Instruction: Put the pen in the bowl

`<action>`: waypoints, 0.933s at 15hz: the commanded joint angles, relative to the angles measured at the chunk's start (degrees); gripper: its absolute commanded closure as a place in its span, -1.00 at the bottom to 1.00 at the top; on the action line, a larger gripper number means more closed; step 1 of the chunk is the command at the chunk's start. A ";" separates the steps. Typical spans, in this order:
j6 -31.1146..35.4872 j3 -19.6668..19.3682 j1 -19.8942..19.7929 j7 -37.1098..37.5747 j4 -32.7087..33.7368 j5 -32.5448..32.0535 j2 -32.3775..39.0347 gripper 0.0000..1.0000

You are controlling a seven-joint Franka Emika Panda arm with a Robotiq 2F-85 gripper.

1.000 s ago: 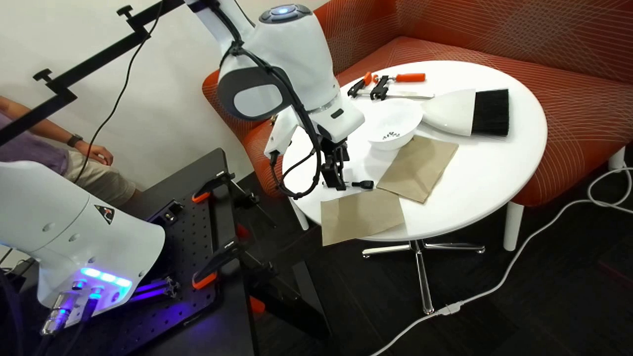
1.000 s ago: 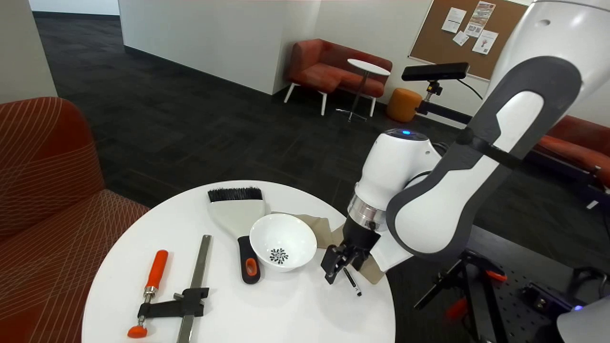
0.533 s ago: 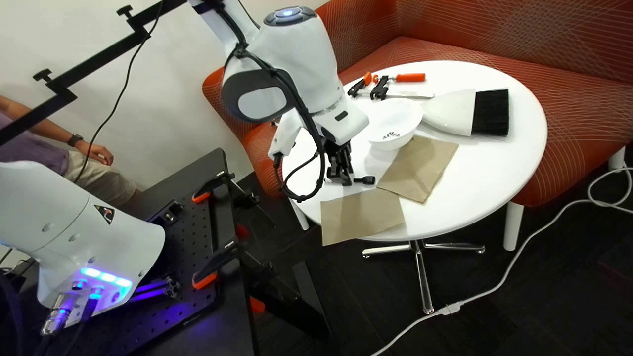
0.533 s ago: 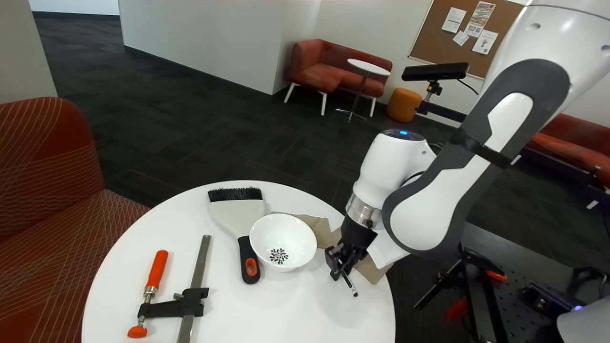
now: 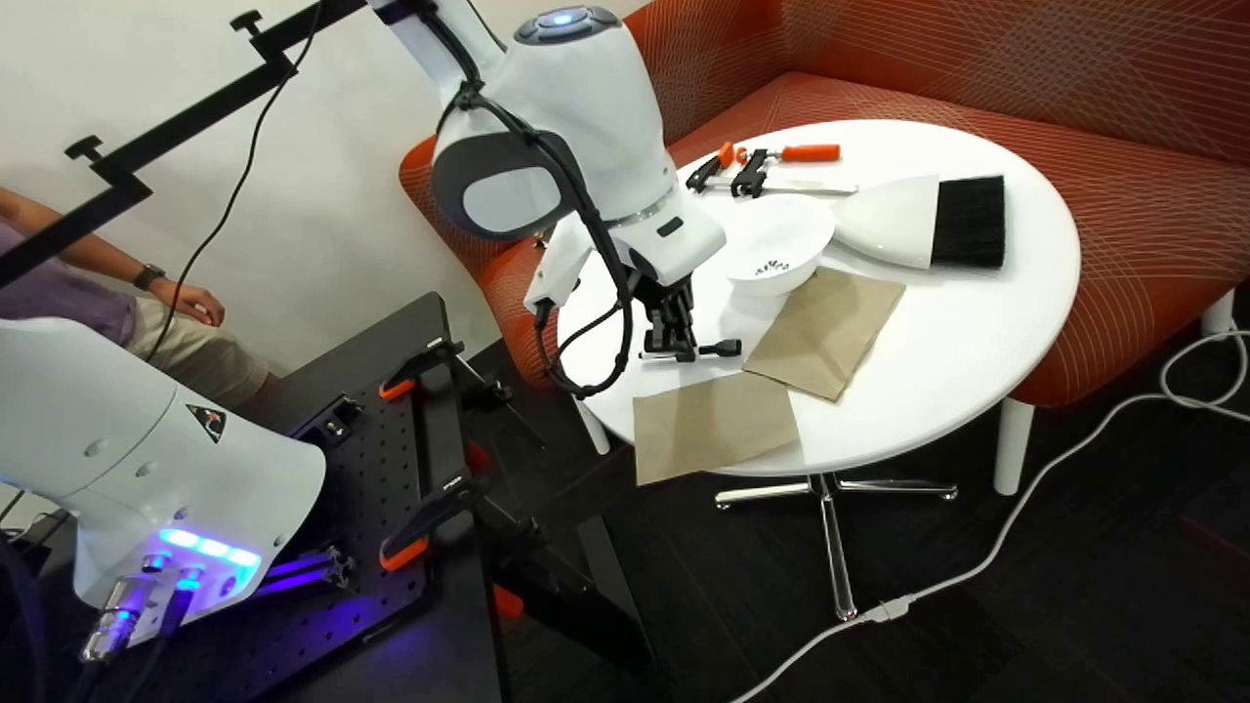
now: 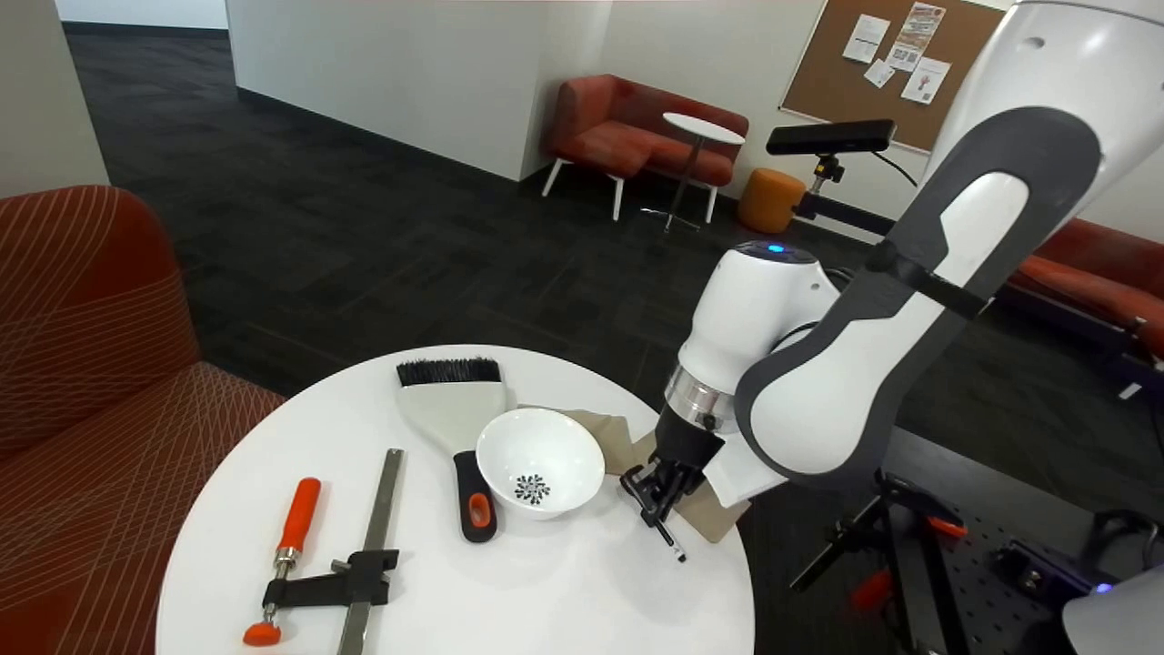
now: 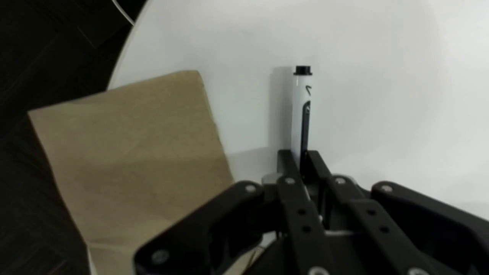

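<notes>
The pen (image 7: 300,114), white with black markings and a black end in the wrist view, is pinched between the fingers (image 7: 285,162) of my gripper (image 7: 300,154). Its black-ended part sticks out beyond the fingertips. In an exterior view, a dark part of the pen (image 5: 726,348) shows on one side of the gripper (image 5: 687,353) and a pale part on the opposite side. The pen (image 6: 671,539) lies low over the white table; whether it touches the surface I cannot tell. The white bowl (image 6: 546,455) stands upright nearby, a dark pattern inside it; the bowl (image 5: 786,234) is beyond the gripper.
A wide brush (image 6: 455,409) lies against the bowl's far side. Past it rests an orange-handled bar clamp (image 6: 364,578). Two brown paper pieces (image 5: 718,430) lie near the gripper, one overhanging the rim of the round table (image 5: 937,391).
The gripper's jaws have come together on the pen, which they straddled a second ago. Gripper and pen have since shifted slightly.
</notes>
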 commanded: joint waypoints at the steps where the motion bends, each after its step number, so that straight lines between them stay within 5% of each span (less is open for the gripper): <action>1: -1.70 -6.75 8.19 5.33 -7.37 0.30 -9.42 0.94; 7: 0.47 -17.49 20.89 10.45 -12.83 -4.56 -19.56 0.94; 14: -0.43 -22.97 27.67 15.23 -5.83 -12.11 -20.64 0.94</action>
